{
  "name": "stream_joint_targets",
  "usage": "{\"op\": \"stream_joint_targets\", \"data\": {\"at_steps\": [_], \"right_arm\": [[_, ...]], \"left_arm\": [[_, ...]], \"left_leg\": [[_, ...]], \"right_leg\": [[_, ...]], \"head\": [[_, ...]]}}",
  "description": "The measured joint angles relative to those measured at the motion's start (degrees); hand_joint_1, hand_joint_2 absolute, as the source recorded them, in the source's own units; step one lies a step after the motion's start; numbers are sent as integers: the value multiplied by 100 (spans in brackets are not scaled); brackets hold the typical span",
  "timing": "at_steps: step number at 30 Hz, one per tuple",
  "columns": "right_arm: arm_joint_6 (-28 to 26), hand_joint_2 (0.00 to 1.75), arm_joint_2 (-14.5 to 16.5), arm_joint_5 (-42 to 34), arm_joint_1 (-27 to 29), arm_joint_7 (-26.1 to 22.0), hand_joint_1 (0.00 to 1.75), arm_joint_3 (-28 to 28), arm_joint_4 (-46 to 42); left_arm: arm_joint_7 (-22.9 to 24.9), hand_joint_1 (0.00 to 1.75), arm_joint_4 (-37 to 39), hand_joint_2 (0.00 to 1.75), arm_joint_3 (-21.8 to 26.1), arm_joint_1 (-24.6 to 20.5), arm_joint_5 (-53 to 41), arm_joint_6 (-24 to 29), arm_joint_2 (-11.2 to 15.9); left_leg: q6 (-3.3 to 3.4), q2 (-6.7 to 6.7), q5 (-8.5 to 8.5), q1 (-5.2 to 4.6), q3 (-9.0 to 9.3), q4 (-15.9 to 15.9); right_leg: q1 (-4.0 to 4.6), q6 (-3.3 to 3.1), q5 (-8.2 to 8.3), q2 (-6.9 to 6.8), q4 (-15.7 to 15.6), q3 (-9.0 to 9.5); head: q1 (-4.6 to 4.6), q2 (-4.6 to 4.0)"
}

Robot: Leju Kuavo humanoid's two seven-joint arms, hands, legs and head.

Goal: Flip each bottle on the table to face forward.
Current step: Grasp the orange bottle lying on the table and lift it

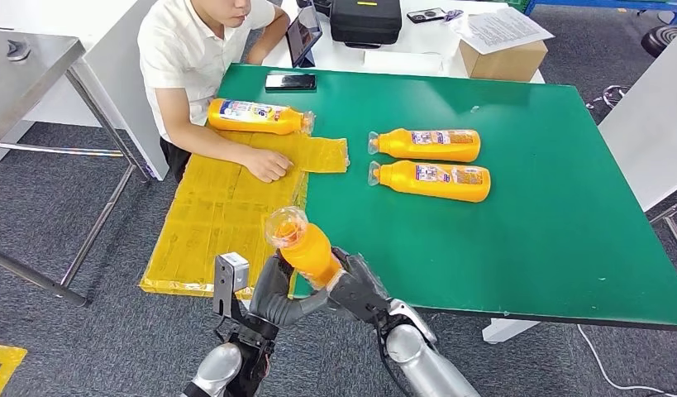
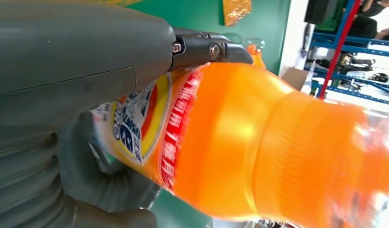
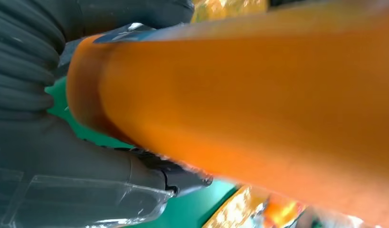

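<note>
Both hands — the left hand (image 1: pixel 273 294) and the right hand (image 1: pixel 357 289) — hold one orange bottle (image 1: pixel 306 248) tight above the near edge of the green table (image 1: pixel 533 231), its cap tipped up.

The held orange bottle (image 2: pixel 259 142) carries a label with a red band of white Chinese characters and blue lettering on a white and yellow field, but the print is too blurred and turned to read. The three bottles lying on the green table (image 1: pixel 525 248) show blue-and-white labels whose wording is too small to make out. The printed sheet (image 1: pixel 500 29) on the cardboard box (image 1: pixel 504 59) is likewise illegible.
</note>
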Motion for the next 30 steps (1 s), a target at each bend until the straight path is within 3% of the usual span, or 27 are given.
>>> {"op": "stream_joint_targets", "data": {"at_steps": [8,12,16,20,24,28,30], "right_arm": [[39,175,183,-38,-222,55,175,423,377],[18,175,205,-13,-322,30,175,543,520],[-78,175,242,32,-403,-28,172,664,603],[-132,175,257,-8,-460,-33,130,754,619],[-150,175,257,-124,-456,-90,127,819,597],[-158,175,257,-146,-453,-113,7,856,592],[-172,175,257,-184,-440,-153,0,880,577]], "left_arm": [[-85,3,29,175,62,-96,-58,54,3],[-15,175,29,175,155,-99,188,-102,14],[62,175,98,175,253,-171,363,-189,31],[66,175,237,175,337,-267,507,-286,36],[27,175,325,175,409,-324,613,-395,36],[23,175,381,175,450,-367,624,-438,36],[17,175,399,175,466,-379,637,-443,36]], "left_leg": [[0,0,0,-1,-4,0],[0,2,0,-1,-6,0],[0,2,0,-1,-8,0],[-1,3,1,-1,-8,0],[-1,2,1,-1,-10,0],[-1,3,1,-1,-11,0],[-1,2,1,-1,-11,0]], "right_leg": [[-1,0,0,0,0,-6],[-1,0,0,1,0,-10],[0,0,0,1,0,-12],[0,0,1,1,0,-11],[-1,0,1,0,0,-12],[-1,0,0,0,0,-13],[-1,0,0,0,0,-14]], "head": [[1,0],[0,0],[0,0],[0,0],[1,0],[2,0],[1,0]]}}
